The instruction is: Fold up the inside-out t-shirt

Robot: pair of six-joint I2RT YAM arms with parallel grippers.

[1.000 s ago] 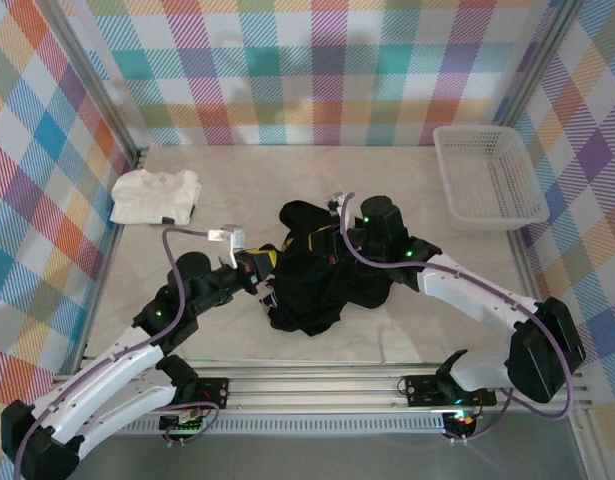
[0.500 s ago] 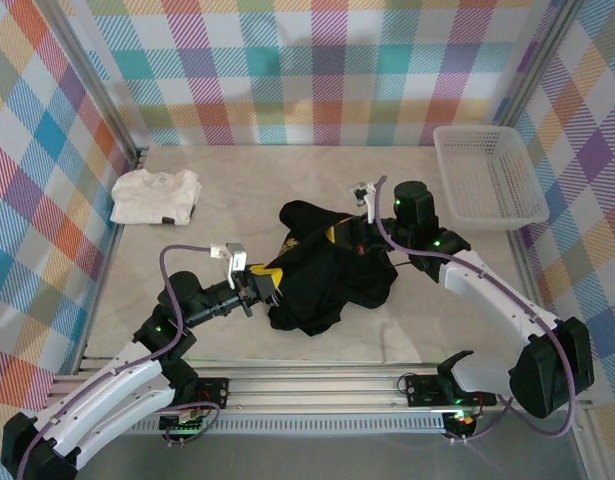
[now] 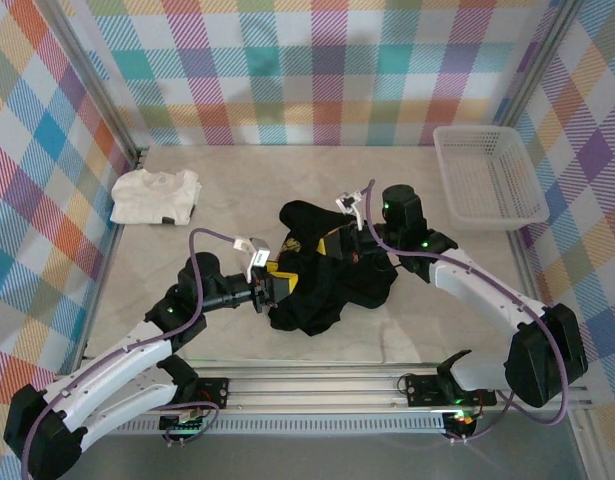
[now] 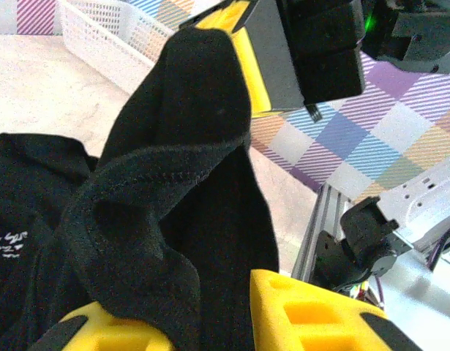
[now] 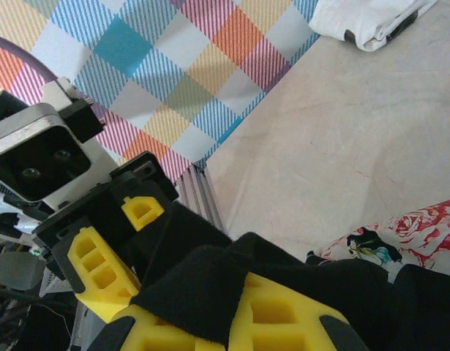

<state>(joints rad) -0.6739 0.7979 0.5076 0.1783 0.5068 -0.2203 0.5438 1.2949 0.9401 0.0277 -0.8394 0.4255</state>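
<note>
Both arms reach mid-table, tips nearly meeting: right gripper [image 3: 334, 243] pinches the shirt [image 3: 327, 292]; left gripper [image 3: 280, 284] jaws slightly parted around it.

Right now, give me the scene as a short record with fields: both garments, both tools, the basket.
task garment: large black cloth t-shirt, bunched mid-table, not yet folded
left tool: fingers parted, a black fold between them
right tool: shut on a raised fold of the black t-shirt
other garment: small white folded cloth t-shirt, far left, apart from both tools
basket: white plastic mesh basket, far right corner
</note>
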